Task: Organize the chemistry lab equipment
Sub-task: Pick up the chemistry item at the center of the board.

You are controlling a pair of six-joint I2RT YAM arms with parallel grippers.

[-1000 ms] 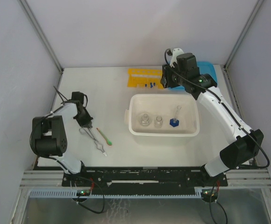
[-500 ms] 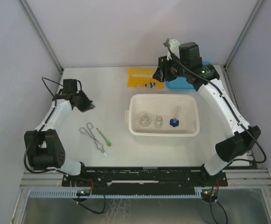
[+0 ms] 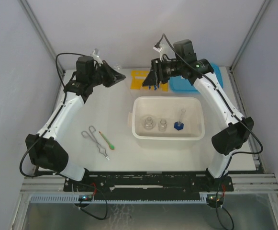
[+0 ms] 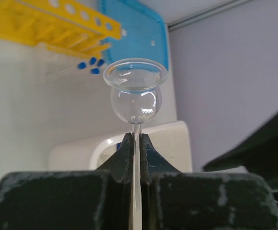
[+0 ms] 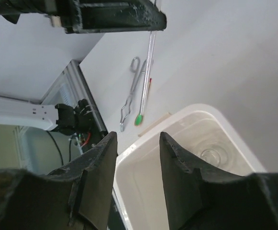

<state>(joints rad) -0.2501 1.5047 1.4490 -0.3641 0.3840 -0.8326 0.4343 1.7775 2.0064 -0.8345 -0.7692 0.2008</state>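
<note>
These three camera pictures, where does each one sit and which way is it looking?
Top external: fixed above and behind the arms, looking down at the table; both arms show, around the big white plastic tub.
Left wrist: on the left arm, looking past its own left gripper shut on a clear round glass funnel toward the yellow plastic tube rack.
Right wrist: looks past the open right gripper at the thin metal tongs.
Shared: all three show the tub.
</note>
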